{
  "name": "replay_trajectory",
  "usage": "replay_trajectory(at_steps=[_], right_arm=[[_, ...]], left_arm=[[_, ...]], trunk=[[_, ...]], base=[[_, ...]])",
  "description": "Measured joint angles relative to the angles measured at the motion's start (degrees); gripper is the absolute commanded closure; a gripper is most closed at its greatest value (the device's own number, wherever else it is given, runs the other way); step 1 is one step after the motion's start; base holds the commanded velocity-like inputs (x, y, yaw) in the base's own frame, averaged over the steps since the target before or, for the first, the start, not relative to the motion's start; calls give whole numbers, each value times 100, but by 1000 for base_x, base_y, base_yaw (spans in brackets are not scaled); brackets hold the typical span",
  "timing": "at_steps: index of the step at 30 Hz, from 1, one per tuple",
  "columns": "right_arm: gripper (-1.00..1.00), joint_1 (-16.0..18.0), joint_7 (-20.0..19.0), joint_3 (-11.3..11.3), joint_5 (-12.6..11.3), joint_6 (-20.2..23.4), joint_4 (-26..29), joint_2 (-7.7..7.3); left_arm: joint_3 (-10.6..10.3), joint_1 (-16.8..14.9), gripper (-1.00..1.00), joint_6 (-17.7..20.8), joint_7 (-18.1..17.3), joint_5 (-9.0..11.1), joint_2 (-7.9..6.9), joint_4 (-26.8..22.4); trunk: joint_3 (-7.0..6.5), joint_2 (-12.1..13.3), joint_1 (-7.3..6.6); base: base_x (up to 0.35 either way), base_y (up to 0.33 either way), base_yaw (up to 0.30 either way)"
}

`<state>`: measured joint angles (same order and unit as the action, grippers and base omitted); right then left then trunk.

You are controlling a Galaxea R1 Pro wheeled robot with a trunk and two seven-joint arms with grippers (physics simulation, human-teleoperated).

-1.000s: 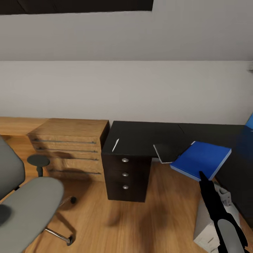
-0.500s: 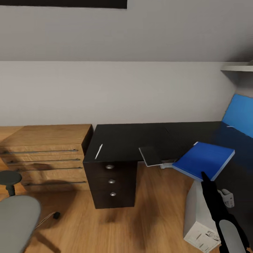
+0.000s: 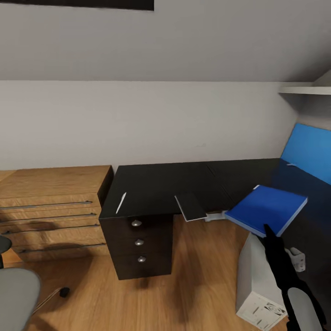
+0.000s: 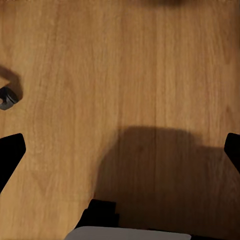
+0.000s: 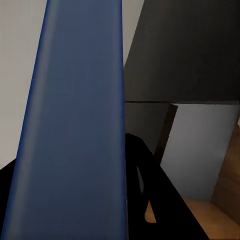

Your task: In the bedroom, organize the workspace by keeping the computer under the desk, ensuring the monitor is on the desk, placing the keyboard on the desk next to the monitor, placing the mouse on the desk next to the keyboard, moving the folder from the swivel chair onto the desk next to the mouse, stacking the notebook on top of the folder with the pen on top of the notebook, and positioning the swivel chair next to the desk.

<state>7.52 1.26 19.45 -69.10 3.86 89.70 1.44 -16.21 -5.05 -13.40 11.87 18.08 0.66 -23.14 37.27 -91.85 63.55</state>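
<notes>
Room: the bedroom, with grey walls, a sloped ceiling and a wood plank floor (image 3: 197,276).
Desk: the L-shaped desk (image 3: 156,184) stands against the far wall, glossy black top, its drawer unit (image 3: 138,241) with three round silver knobs at the left end; a blue back panel (image 3: 308,147) rises at its right wing.
Pen: the slim white pen (image 3: 121,202) lies on the desk top above the drawer unit, near the front edge.
Notebook: the thin dark grey notebook (image 3: 190,205) lies at the front edge of the desk, a corner jutting past it, between the pen and the folder.
Folder: the bright blue folder (image 3: 266,209) is held in the air over the right part of the desk, tilted, well apart from the pen; in the right wrist view it appears edge-on as a long blue band (image 5: 75,125).
Right end effector: the black right end effector (image 3: 269,236) is closed on the near edge of the folder.
Left end effector: its two dark fingertips (image 4: 10,152) stand wide apart over bare floor.
Computer: the light grey tower (image 3: 259,280) stands on the floor below the desk's right wing.
Swivel chair: part of a grey padded seat (image 3: 16,299) shows at the lower left of the head view, with one castor (image 3: 64,291) on the floor.
Dresser: a light wooden dresser (image 3: 50,207) stands just beside the drawer unit, along the same wall.
</notes>
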Motion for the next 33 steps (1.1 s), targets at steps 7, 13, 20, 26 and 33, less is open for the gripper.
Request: replay_trajectory(at_steps=[7,13,20,26,33], right_arm=[[100,0,-16,-13,-231,13,-2,-5],[100,0,-26,-6,-240,-6,1,15],[100,-1,-2,-16,-226,-35,-24,13],[100,13,3,-24,-200,-43,-59,4],[100,46,18,-30,-173,-91,-362,-2]], left_arm=[[38,0,-100,-8,0,0,-6,0],[42,0,-100,2,-1,4,-9,1],[-1,-1,-100,9,0,3,0,1],[-6,-1,-100,2,0,-2,0,1],[-8,-1,-100,0,-1,-9,4,1]], trunk=[[0,0,-2],[0,0,-3],[0,0,0],[0,0,0],[0,0,0]], base=[[115,-1,0],[289,-111,0],[23,-27,-76],[2,-2,-240],[0,0,-260]])
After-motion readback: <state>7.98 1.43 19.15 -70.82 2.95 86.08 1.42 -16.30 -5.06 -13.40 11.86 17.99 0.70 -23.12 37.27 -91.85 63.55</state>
